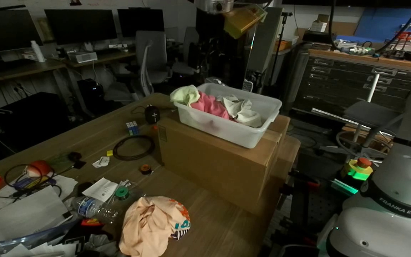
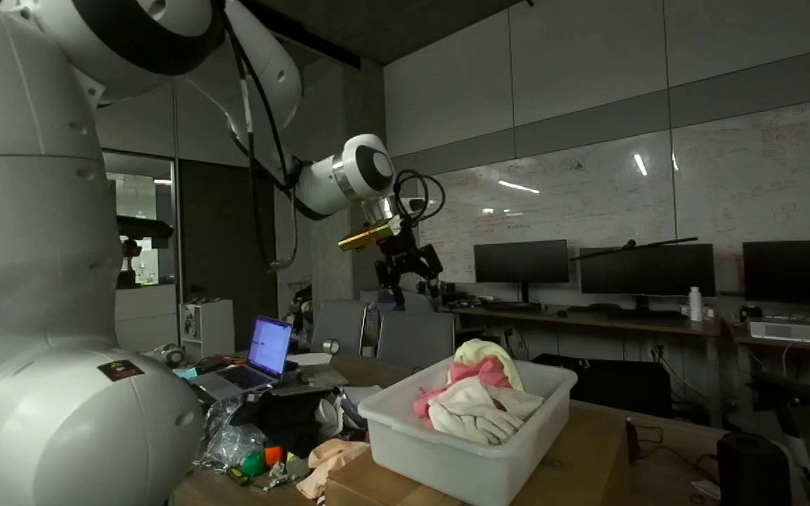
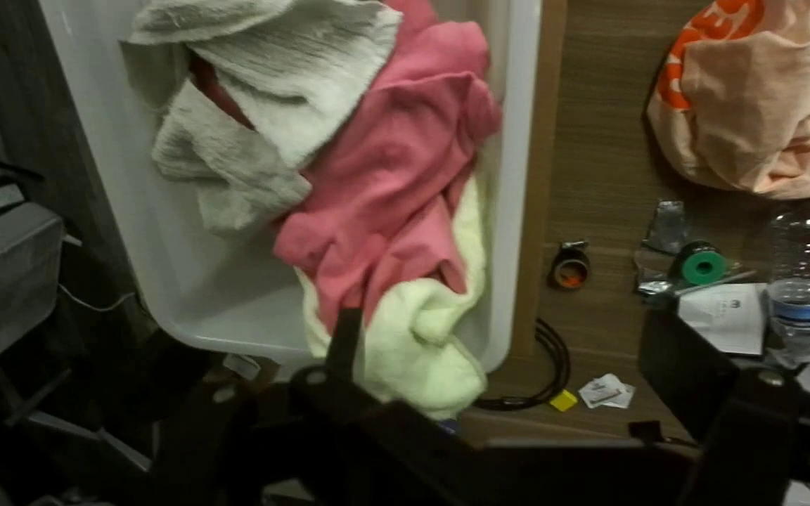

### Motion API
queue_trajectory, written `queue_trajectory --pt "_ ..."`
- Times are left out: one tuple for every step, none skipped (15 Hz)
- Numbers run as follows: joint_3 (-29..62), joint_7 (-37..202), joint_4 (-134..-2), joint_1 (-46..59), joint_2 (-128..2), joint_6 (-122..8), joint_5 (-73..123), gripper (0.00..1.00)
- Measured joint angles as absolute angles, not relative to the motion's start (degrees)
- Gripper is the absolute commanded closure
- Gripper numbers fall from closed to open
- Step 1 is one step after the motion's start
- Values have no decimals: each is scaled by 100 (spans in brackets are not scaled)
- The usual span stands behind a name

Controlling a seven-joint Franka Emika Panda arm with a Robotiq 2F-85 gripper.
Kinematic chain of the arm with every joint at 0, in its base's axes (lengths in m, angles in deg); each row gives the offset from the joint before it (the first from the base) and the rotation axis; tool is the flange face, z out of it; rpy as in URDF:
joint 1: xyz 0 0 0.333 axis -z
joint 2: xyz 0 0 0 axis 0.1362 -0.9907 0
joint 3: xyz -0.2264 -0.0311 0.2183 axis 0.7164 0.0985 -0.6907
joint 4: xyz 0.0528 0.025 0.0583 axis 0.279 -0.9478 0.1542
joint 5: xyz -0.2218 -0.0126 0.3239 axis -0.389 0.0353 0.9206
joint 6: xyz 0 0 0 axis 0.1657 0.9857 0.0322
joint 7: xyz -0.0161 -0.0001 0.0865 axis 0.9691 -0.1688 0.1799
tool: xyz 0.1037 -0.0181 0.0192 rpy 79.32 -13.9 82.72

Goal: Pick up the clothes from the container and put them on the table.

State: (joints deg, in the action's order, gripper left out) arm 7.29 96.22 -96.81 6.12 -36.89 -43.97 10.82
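Note:
The white container [image 1: 219, 129] rests on a cardboard box and holds three visible pieces of clothes. These are a pale yellow-green one [image 3: 422, 351] draped over the end rim, a pink-red one [image 3: 398, 165] in the middle and a whitish towel-like one [image 2: 475, 414]. A peach garment [image 1: 146, 225] with orange lettering lies crumpled on the wooden table [image 1: 219, 228]. In an exterior view my gripper [image 2: 417, 296] hangs in the air, well above the container. Its fingers [image 3: 346, 344] stand wide apart with nothing between them, seen over the container's end in the wrist view.
The brown cardboard box [image 1: 209, 167] raises the container above the table. Around the peach garment lie a plastic bottle [image 1: 95, 208], papers [image 1: 23, 214] and a green roll [image 1: 122, 192]. A coiled cable [image 1: 134, 157] and a puzzle cube [image 1: 132, 127] are further back. A laptop [image 2: 268, 348] stands open.

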Motion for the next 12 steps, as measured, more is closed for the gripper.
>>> queue_trajectory --pt "826 9622 -9749 705 -3670 -4440 1082 0" --pt "917 9622 -9812 795 -3669 -4472 1083 0" --pt "999 9622 -9877 875 -3679 -4516 1095 0" --pt "1079 9622 -9943 948 -3700 -4564 1115 0" --pt "1154 9617 -10006 1011 -3733 -4592 1164 0" --pt "1226 9611 -10065 1061 -3774 -4621 1228 0" --pt "1295 9598 -10117 1105 -3832 -4656 1320 0" --pt "1355 9582 -10163 1144 -3894 -4681 1419 0" --pt "1414 9551 -10206 1176 -3962 -4704 1550 0" --pt "1468 9511 -10244 1201 -4029 -4731 1678 0" --pt "1515 9470 -10287 1226 -4092 -4760 1800 0" --pt "1555 9444 -10328 1246 -4153 -4784 1895 0"
